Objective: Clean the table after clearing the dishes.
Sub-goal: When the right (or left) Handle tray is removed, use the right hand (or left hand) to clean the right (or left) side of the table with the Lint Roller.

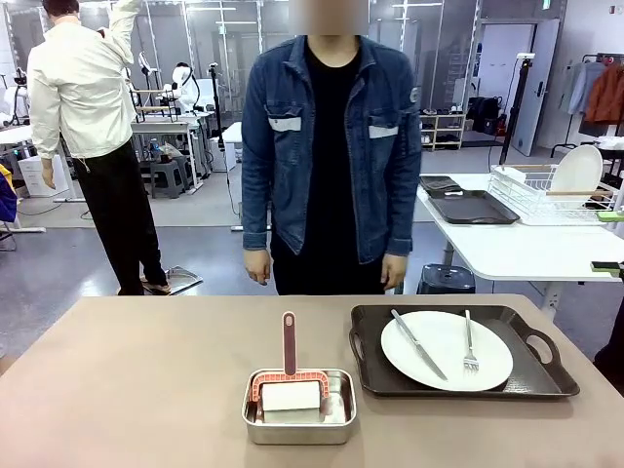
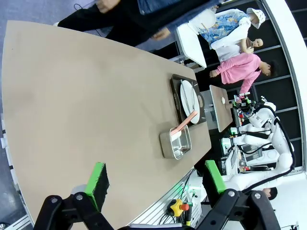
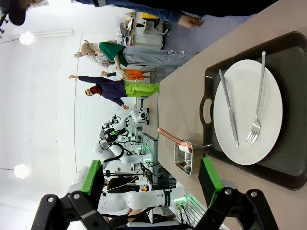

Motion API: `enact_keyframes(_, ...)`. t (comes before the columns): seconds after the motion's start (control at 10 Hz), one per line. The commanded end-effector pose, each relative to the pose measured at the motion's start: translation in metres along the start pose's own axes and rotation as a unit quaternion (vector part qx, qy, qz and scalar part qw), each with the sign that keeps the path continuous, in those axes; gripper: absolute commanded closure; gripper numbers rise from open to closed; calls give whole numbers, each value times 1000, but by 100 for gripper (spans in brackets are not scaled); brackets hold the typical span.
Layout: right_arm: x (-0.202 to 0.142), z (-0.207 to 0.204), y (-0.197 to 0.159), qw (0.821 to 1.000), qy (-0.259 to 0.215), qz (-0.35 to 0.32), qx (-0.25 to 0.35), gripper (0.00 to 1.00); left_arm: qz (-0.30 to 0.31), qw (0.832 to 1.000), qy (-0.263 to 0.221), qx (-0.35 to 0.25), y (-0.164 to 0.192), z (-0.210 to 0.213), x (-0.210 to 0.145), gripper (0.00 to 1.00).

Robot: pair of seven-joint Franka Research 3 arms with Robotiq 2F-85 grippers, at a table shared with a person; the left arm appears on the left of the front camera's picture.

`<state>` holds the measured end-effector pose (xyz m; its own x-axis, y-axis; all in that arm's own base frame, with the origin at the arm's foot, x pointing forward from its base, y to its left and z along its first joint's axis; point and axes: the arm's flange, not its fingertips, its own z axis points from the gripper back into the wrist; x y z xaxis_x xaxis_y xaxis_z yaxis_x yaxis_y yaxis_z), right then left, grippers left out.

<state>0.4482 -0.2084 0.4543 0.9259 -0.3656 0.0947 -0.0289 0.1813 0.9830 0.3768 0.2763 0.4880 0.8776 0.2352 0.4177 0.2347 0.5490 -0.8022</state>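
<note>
On the table point(image 1: 117, 390), the tin point(image 1: 298, 435) lies left of the tray point(image 1: 534, 376) bearing 1 plate point(image 1: 448, 336), knife point(image 1: 419, 345) and fork point(image 1: 470, 351).

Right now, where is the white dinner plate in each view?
Front view: white dinner plate lower right, on the dark tray.
Left wrist view: white dinner plate right of centre, foreshortened.
Right wrist view: white dinner plate at right, large.
Shared landmark: steel tin with the red-handled scrubber, beside the tray.

Robotics lab, open hall. Front view: grey floor point(image 1: 58, 263), cluttered equipment benches point(image 1: 166, 127) upper left, glass partitions point(image 1: 219, 39) behind, white side table point(image 1: 526, 253) with wire rack point(image 1: 531, 195) at right. Left wrist view, bottom centre: red e-stop button point(image 2: 178, 207) on aluminium framing point(image 2: 158, 203) at the tabletop point(image 2: 86, 105) edge.
</note>
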Motion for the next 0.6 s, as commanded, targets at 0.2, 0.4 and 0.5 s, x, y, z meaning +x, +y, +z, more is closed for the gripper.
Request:
enact_keyframes(0.2, -3, -1, 3, 1000, 1, 0, 3, 0, 6, 1000, 4, 2, -6, 5, -2, 0)
enact_keyframes(0.4, -3, -1, 3, 1000, 1, 0, 3, 0, 6, 1000, 4, 2, -6, 5, -2, 0)
enact_keyframes(0.5, -3, -1, 3, 1000, 1, 0, 3, 0, 6, 1000, 4, 2, -6, 5, -2, 0)
